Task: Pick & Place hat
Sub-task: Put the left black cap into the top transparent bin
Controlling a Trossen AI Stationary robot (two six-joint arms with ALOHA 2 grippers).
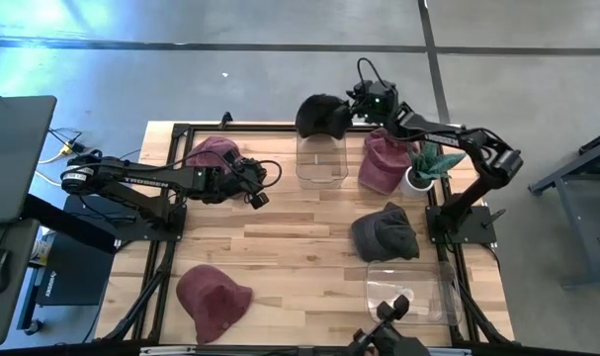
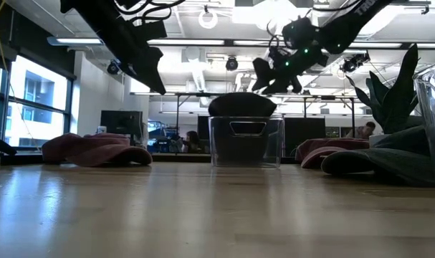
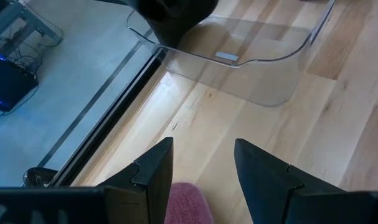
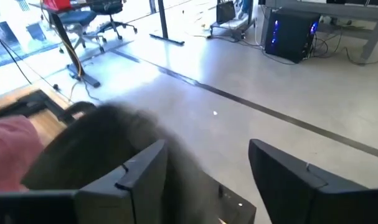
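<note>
Two jaws of the right gripper stand spread apart with nothing between them, up above the far rim of the clear rectangular plastic bin, and the dark charcoal knitted hat sits just beside them, draped over that bin's far edge, not down inside it. Judging from the low view, the hat rides as a mound on top of the bin and hangs partly outward, so it could slide off the back of the wooden slatted desk if the gripper brushes it while pulling away, or simply from its own overhanging weight. The left gripper hovers over the desk near the maroon knitted hat, its jaws parted and holding nothing. A reach toward the bin from that side could nudge the light bin and tip the hat. Other hats lie well apart and pose little risk
</note>
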